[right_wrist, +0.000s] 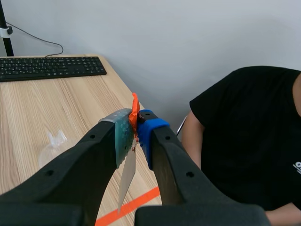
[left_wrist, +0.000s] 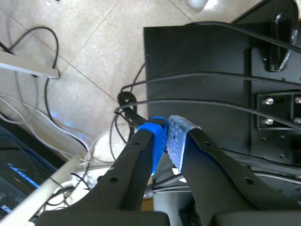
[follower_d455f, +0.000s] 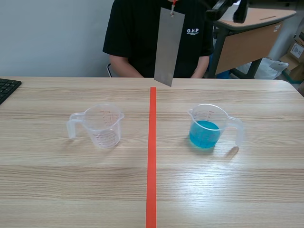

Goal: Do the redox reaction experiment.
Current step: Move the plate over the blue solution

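Grey metal strip (follower_d455f: 169,46), judged thin, stiff and light, is pinched at its orange tab (right_wrist: 135,107), the advised hold, by the right gripper (right_wrist: 135,134); left gripper (left_wrist: 168,129) is closed empty.

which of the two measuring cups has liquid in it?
The measuring cup right of the tape line, holding blue liquid; the left cup is empty.

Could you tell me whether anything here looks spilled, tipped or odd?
Nothing stands out. The empty cup and the cup of blue liquid stand upright, no spill visible; the metal strip hangs from the right gripper above the table.
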